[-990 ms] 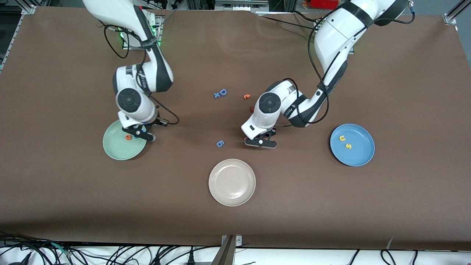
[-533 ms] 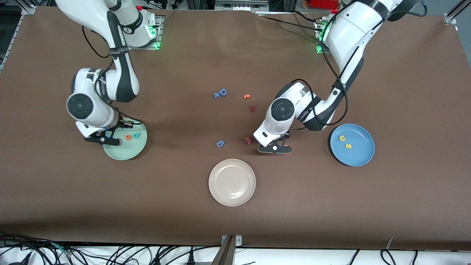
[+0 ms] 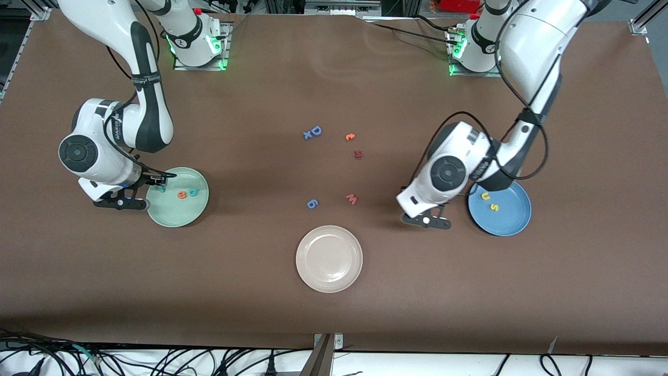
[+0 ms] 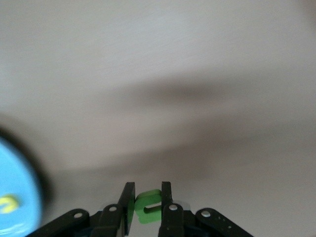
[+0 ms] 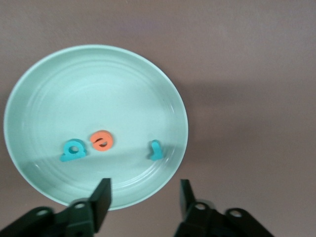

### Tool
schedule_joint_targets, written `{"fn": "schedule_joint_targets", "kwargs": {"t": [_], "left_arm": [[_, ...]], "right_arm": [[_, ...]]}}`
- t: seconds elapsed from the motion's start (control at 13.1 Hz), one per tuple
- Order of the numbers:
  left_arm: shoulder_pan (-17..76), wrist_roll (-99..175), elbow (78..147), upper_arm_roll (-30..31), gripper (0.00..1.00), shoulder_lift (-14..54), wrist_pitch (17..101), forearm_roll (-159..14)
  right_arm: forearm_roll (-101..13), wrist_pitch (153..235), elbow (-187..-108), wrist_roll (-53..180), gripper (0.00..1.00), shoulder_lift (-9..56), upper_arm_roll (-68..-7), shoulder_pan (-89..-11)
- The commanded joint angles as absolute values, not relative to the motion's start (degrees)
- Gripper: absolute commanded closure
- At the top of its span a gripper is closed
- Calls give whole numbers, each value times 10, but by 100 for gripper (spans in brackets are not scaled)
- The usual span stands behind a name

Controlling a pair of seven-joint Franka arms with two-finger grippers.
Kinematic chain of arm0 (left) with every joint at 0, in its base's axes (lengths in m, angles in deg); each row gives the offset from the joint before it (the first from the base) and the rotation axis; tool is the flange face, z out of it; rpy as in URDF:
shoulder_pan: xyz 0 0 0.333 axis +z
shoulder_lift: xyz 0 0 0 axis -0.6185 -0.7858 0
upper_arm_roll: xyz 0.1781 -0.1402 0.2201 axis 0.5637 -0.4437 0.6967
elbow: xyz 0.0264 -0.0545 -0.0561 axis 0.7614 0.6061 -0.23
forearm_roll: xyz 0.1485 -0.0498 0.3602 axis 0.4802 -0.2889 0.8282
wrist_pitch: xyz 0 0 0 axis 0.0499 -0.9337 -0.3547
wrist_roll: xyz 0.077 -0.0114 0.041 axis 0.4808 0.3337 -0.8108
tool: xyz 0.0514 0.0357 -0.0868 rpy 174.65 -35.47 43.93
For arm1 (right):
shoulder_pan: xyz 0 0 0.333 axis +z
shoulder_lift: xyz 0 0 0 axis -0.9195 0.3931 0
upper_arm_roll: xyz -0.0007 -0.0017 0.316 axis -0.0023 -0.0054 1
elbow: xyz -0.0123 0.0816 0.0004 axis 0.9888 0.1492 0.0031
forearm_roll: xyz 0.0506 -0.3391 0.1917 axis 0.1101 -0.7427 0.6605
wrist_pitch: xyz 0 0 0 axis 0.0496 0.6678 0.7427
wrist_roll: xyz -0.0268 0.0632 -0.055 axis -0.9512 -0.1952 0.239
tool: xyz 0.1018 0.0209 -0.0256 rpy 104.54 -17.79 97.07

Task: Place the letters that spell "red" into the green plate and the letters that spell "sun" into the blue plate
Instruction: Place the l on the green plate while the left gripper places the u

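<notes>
Green "n" (image 4: 147, 206) riding in the left gripper (image 4: 146, 207), just beside the blue plate (image 3: 514, 219).
It is sitting pinched flat between the fingers, looking light and stiff; a grip across its side edges is suiting it. Right gripper (image 5: 143, 197) is hanging parted, empty, over the green plate (image 5: 49, 79).

**Even overhead light, one blurred wrist view**

Lit brightly and evenly from above in the front view; soft, short shadows under both white arms on the brown cloth-covered counter (image 3: 334, 324). Mild sheen on the round cream-white plate (image 3: 329, 259). Washed out and motion-smeared in the left wrist view, with a broad dark shadow band and the round mid-blue plate (image 4: 15, 192) out of focus. Sharp in the right wrist view, faint shading across the round pale mint-green plate (image 5: 94, 84).
</notes>
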State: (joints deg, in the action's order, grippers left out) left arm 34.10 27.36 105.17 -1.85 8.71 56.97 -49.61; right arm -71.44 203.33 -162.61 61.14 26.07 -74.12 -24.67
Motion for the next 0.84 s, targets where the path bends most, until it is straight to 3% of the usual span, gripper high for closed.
{"fn": "schedule_joint_targets", "kwargs": {"t": [0.0,0.46,0.76], "left_arm": [[406,377,1071,-20,96,103,540,-501],[524,490,1101,-19,95,93,551,-428],[567,520,1176,-21,93,124,587,-427]], "right_arm": [[-712,2022,-1610,602,2,262,-740,-242],[-711,2011,-1604,472,1,240,-728,-191],[-704,1850,-1507,403,1,234,-719,-175]]}}
